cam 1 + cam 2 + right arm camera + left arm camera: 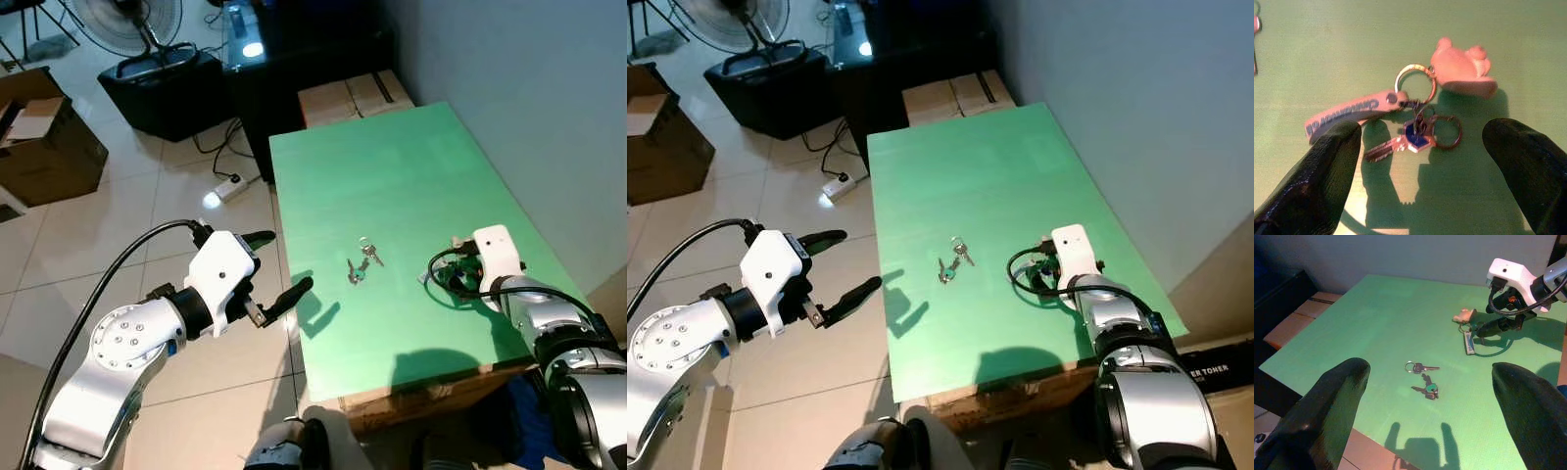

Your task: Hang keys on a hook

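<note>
Two key bunches lie on the green surface (392, 186), which stands against the wall on the right with cardboard boxes (353, 96) at its far end. No hook can be made out, so the hanging place is unknown from here.

Off the surface's left edge, the left gripper (277, 269) hangs over the floor tiles with its fingers spread wide and nothing in them; it looks parked out of the way, its camera turned toward the surface.

Low at the near right, the right gripper (1420, 161) has its fingers released and set apart on either side of one bunch (1418, 129), a stance that suits closing in for a pick. That bunch carries a strap tag (1354, 115), a pink figure-shaped fob (1462, 68), rings and a blue-headed key, all flat on the surface, so the fingers would likely need to pinch the ring or tag.

Smaller loose keys (361, 262) lie near the middle, well apart from both grippers.
</note>
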Controlling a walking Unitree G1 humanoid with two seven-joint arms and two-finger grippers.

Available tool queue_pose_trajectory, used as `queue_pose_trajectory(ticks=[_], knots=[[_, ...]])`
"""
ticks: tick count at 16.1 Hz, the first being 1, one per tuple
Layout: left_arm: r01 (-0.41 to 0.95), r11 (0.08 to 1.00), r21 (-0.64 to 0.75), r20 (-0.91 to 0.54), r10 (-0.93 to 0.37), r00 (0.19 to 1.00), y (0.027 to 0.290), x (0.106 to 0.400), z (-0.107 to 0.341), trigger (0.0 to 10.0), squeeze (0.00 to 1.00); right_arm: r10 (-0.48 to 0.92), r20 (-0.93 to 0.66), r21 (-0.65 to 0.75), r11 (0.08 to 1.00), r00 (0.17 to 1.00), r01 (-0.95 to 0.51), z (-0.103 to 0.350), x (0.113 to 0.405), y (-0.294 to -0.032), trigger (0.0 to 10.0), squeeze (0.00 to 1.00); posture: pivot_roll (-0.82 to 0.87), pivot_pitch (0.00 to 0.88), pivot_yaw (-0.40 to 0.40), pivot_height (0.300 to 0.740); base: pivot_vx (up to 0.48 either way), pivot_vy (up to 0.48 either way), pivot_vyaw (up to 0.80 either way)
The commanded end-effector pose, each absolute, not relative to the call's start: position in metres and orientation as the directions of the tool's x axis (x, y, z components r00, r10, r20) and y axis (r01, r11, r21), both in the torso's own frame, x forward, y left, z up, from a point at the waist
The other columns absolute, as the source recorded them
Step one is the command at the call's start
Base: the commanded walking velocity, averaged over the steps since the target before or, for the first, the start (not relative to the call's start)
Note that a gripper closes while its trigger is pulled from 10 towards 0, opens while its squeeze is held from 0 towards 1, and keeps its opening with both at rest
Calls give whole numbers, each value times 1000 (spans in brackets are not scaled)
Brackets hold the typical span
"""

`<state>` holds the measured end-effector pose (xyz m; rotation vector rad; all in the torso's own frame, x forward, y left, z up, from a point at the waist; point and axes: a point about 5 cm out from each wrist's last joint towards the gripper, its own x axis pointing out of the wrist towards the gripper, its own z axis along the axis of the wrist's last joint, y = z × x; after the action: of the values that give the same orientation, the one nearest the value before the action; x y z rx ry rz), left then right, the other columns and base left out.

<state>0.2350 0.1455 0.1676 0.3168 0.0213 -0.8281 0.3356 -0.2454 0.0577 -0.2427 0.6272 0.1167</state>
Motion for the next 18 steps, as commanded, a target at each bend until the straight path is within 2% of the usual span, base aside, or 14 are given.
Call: queue_pose_trajectory(ticks=[1, 6, 7, 8, 9, 12, 13, 14, 18], knots=[[720, 638, 275, -151, -711, 687, 151, 232, 170, 10000, 0, 49, -600, -189, 961, 799, -201, 59, 338, -240, 10000, 1000, 164, 214, 174, 740, 0, 0, 0], [724, 633, 274, -172, -709, 684, 155, 232, 173, 10000, 0, 48, -561, -212, 957, 827, -199, 60, 342, -232, 10000, 1000, 190, 244, 198, 740, 0, 0, 0], [727, 629, 274, -179, -710, 681, 156, 231, 174, 10000, 0, 52, -563, -216, 954, 825, -207, 58, 341, -231, 10000, 937, 200, 252, 207, 740, 0, 0, 0], [732, 624, 273, -187, -712, 677, 157, 230, 174, 10000, 0, 65, -565, -210, 953, 822, -219, 57, 341, -228, 10000, 643, 208, 257, 212, 740, 0, 0, 0], [737, 618, 276, -195, -714, 672, 157, 229, 174, 10000, 0, 89, -561, -198, 951, 823, -238, 57, 341, -224, 10000, 0, 219, 262, 217, 740, 0, 0, 0], [733, 621, 278, -203, -708, 676, 161, 228, 176, 10000, 0, 133, -553, -186, 943, 822, -278, 56, 343, -213, 10000, 0, 235, 270, 218, 740, 0, 0, 0], [733, 622, 276, -207, -706, 677, 162, 227, 176, 10000, 0, 138, -558, -183, 941, 818, -284, 54, 342, -211, 5804, 0, 235, 270, 218, 740, 0, 0, 0], [733, 623, 271, -209, -706, 677, 161, 225, 175, 10000, 0, 150, -582, -181, 934, 799, -307, 48, 338, -207, 0, 0, 234, 271, 212, 740, 0, 0, 0], [739, 622, 259, -214, -709, 672, 161, 222, 173, 10000, 0, 139, -620, -183, 932, 773, -314, 39, 331, -212, 0, 0, 226, 276, 212, 740, 0, 0, 0]])
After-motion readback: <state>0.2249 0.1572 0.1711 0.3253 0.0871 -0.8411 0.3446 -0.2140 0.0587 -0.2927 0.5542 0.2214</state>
